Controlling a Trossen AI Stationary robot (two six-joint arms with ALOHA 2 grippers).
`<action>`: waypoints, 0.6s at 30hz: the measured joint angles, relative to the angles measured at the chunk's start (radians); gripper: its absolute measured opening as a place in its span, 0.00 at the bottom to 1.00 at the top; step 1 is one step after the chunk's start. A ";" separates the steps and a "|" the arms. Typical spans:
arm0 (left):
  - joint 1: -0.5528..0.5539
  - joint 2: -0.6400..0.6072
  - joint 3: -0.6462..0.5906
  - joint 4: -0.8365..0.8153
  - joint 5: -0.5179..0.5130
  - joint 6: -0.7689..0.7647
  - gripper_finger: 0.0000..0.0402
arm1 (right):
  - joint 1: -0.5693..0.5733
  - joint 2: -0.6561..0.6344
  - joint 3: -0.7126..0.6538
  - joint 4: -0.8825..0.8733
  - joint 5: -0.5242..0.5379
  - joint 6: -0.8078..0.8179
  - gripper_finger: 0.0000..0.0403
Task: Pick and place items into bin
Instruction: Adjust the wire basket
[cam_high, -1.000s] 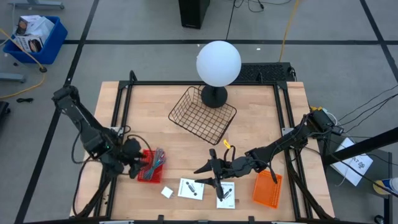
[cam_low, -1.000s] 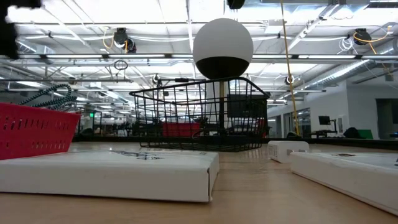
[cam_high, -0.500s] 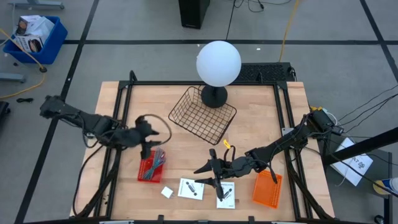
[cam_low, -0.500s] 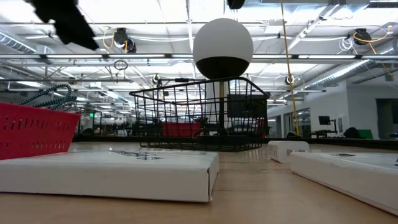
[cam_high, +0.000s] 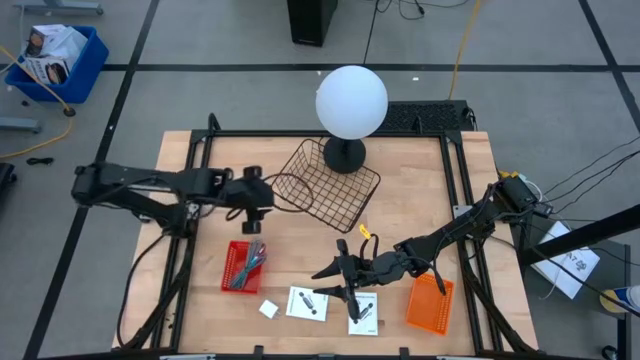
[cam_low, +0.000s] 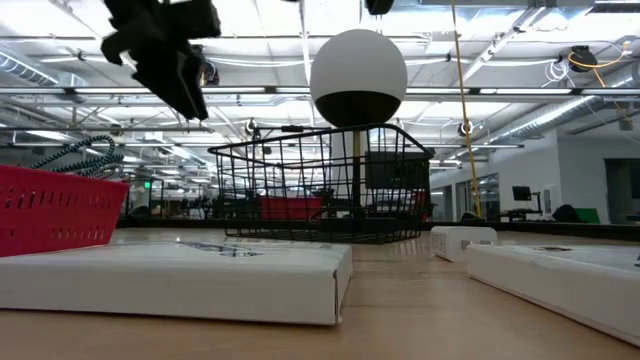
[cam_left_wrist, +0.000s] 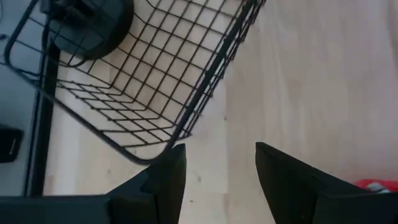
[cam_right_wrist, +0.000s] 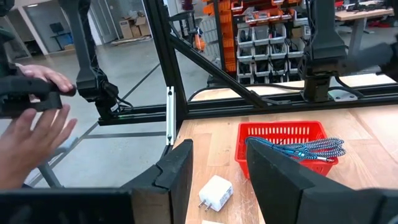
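Note:
My left gripper (cam_high: 255, 195) (cam_left_wrist: 217, 168) hangs open and empty above the table, just left of the black wire basket (cam_high: 325, 182) (cam_left_wrist: 143, 81); it shows high up in the low view (cam_low: 165, 55). My right gripper (cam_high: 335, 272) (cam_right_wrist: 217, 171) waits open, over two white cards with black marks (cam_high: 307, 302) (cam_high: 363, 313) that lie flat on the table. A tiny white block (cam_high: 268, 309) (cam_right_wrist: 214, 191) lies near the front edge. A red bin (cam_high: 243, 265) (cam_right_wrist: 286, 146) holds a teal braided cord (cam_right_wrist: 298, 148). The tools do not show.
A lamp with a white globe (cam_high: 351, 102) stands behind the wire basket. An orange bin (cam_high: 430, 303) sits at the near right. A small yellow tag is on my right arm's cable. A person's hand (cam_right_wrist: 34, 134) shows beyond the table's front edge. Black frame rails (cam_high: 195, 180) border the table.
My left gripper has moved from beside the red bin's left side and swung toward the table's far edge and right, still moving by the wire basket's left corner. The red bin and cord have stayed put.

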 joint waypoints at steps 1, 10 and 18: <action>0.015 0.020 0.009 -0.003 0.007 0.017 0.49 | 0.000 0.000 0.000 0.000 0.000 0.000 0.35; 0.138 0.122 0.067 0.001 0.108 0.182 0.49 | 0.000 0.000 0.000 0.000 0.000 0.000 0.35; 0.204 0.190 0.069 0.005 0.145 0.280 0.49 | 0.000 0.000 0.000 0.000 0.000 0.000 0.35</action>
